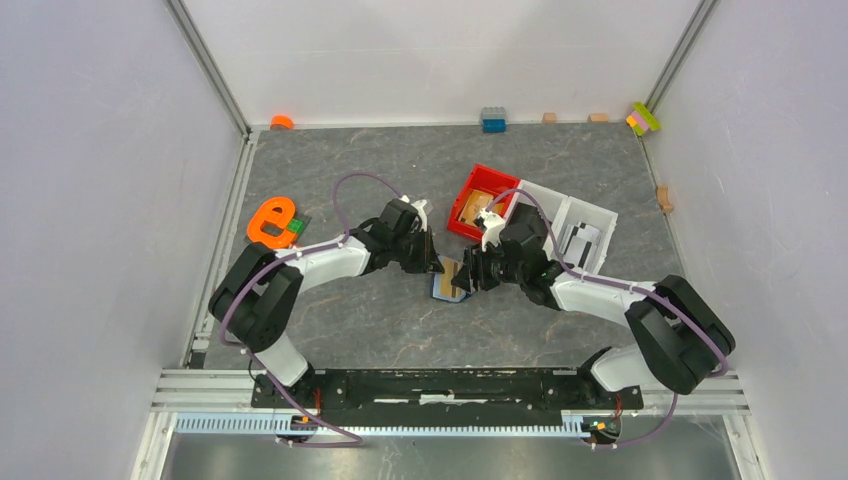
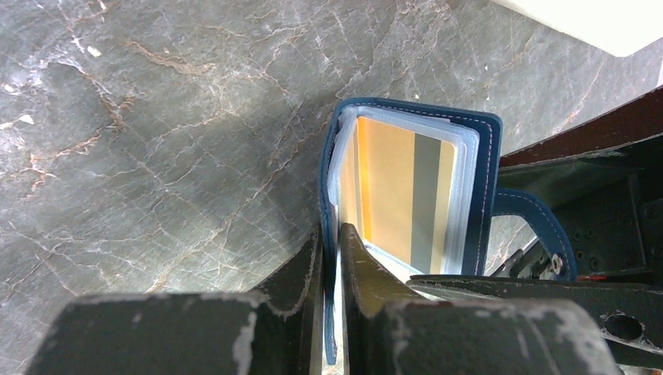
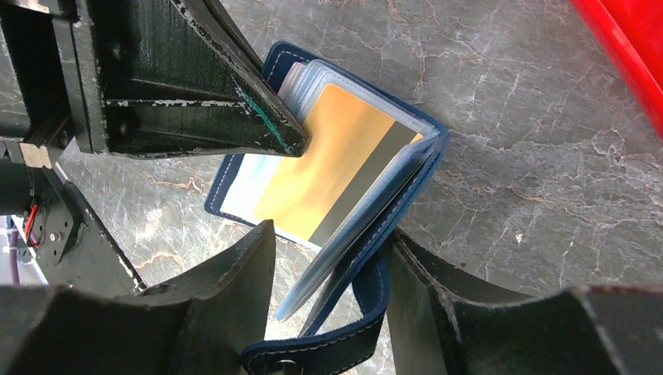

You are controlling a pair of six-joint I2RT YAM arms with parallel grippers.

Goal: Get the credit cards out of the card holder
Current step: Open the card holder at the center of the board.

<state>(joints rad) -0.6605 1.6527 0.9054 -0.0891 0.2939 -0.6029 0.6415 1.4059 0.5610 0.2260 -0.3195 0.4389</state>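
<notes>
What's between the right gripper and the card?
Clear sleeve covers the card; one holder cover sits between the right gripper's open fingers. Left gripper pinches the other cover.

The left gripper (image 2: pixel 332 238) is clamped on one cover of the card holder (image 2: pixel 489 187), with no gap between its fingers. The right gripper (image 3: pixel 332 250) faces it tip to tip, jaws apart around the other cover with plenty of spare room. Just past the right gripper, on its far side, stand the red tray (image 1: pixel 497 178) and the white tray (image 1: pixel 592 212). Nearward of both grippers lies open table (image 1: pixel 380 320). The orange letter (image 1: pixel 270 222) sits well left of the left gripper.
</notes>
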